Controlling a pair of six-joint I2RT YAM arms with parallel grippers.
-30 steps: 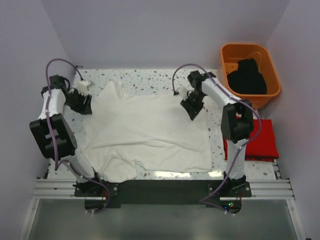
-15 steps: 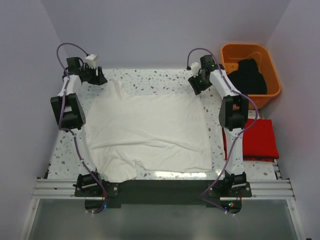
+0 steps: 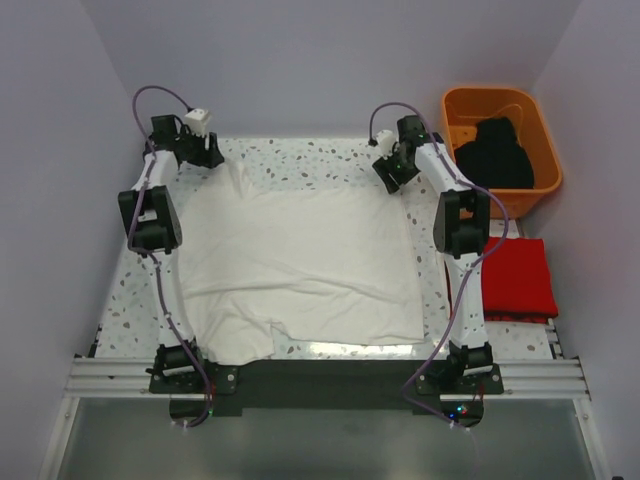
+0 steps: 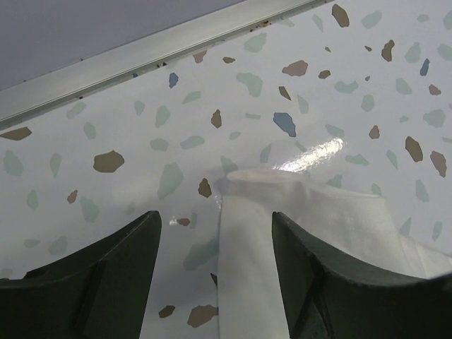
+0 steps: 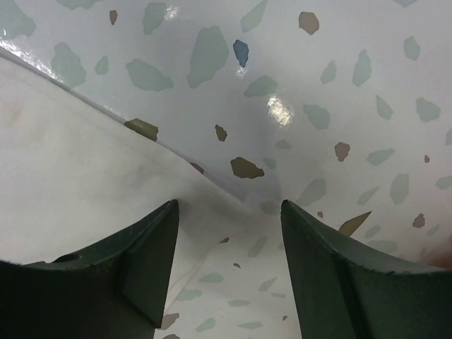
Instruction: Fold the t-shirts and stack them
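The white t-shirt (image 3: 300,260) lies spread flat over the middle of the speckled table. My left gripper (image 3: 215,158) is open at the shirt's far left corner; in the left wrist view (image 4: 215,226) a narrow white strip of the shirt (image 4: 261,240) lies between the fingers. My right gripper (image 3: 388,178) is open at the far right corner, above the shirt's edge (image 5: 106,169) in the right wrist view (image 5: 229,212). The red t-shirt (image 3: 518,280) lies folded at the right. The black t-shirt (image 3: 493,152) sits in the orange tub (image 3: 500,105).
The orange tub stands at the far right corner by the wall. A metal rail (image 4: 141,56) runs along the table's far edge. The arm bases sit on the rail (image 3: 320,380) at the near edge.
Both arms have swung from the shirt's sides out to its far corners, stretched toward the back wall. The shirt's far edge looks unchanged and the red shirt shows more fully.
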